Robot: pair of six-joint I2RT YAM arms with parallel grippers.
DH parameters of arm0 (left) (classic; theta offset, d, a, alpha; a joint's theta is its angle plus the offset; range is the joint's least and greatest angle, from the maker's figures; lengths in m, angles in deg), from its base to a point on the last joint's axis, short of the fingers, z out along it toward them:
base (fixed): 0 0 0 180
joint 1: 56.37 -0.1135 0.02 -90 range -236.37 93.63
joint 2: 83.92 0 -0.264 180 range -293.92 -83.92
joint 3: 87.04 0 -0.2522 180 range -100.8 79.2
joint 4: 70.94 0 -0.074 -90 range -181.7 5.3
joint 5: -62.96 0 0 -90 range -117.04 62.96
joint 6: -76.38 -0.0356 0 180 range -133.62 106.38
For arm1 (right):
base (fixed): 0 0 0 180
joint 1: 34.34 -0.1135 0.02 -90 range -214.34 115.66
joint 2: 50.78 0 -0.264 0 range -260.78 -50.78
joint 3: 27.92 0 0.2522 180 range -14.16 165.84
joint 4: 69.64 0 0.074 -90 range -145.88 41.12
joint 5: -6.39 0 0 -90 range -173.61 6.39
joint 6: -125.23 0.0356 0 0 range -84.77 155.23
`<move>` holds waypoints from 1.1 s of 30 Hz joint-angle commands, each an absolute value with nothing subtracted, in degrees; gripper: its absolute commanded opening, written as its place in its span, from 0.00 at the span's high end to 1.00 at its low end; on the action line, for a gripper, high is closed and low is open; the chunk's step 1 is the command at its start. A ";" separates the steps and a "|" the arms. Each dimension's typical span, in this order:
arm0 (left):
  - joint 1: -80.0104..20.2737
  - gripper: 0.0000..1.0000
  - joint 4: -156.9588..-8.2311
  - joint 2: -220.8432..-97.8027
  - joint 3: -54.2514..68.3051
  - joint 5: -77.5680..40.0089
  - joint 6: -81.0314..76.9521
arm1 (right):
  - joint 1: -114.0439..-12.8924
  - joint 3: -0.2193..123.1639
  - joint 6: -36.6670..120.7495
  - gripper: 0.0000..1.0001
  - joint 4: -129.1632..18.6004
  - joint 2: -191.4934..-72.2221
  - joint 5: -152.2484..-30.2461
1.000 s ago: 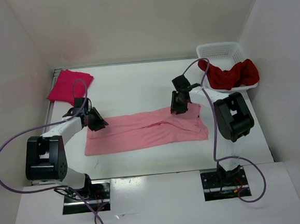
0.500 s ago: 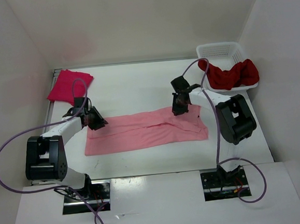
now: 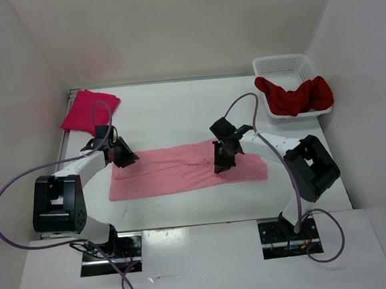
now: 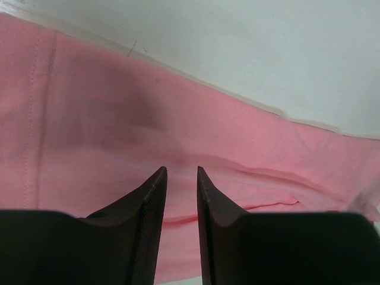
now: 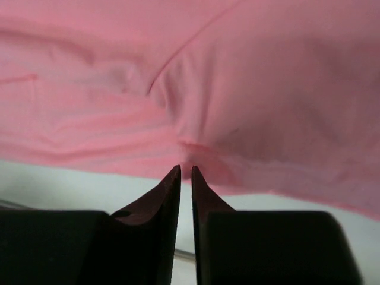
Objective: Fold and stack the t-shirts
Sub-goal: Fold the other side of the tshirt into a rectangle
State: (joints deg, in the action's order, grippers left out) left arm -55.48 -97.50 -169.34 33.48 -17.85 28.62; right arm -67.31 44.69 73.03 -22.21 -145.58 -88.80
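Pinches a fold of pink shirt [image 3: 175,172], spread on table [image 3: 171,116], with near-closed right claw [image 5: 184,170]. Holds left claw [image 4: 181,170] slightly parted, empty, at its left end. Shows crimson shirt [image 3: 88,109] folded far-left, red shirt [image 3: 295,96] in basket [image 3: 280,62].

I find the white tabletop [image 3: 177,112] carrying three items. The light pink t-shirt [image 3: 162,174] lies spread lengthwise across the middle. The crimson-pink t-shirt [image 3: 88,109] lies folded at the far left corner. A white mesh basket [image 3: 277,63] stands at the far right corner.
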 commanded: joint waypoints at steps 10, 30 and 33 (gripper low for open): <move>-54.96 0.66 -96.04 -170.93 27.70 -17.64 28.13 | -67.30 47.71 76.71 0.78 -20.63 -138.22 -88.62; -56.80 0.62 -96.12 -177.87 31.74 -11.75 29.28 | -64.93 38.74 77.78 0.87 -21.61 -137.10 -85.19; -60.58 0.60 -95.60 -177.26 34.19 -9.56 29.88 | -61.25 42.26 75.75 0.77 -21.51 -136.21 -86.24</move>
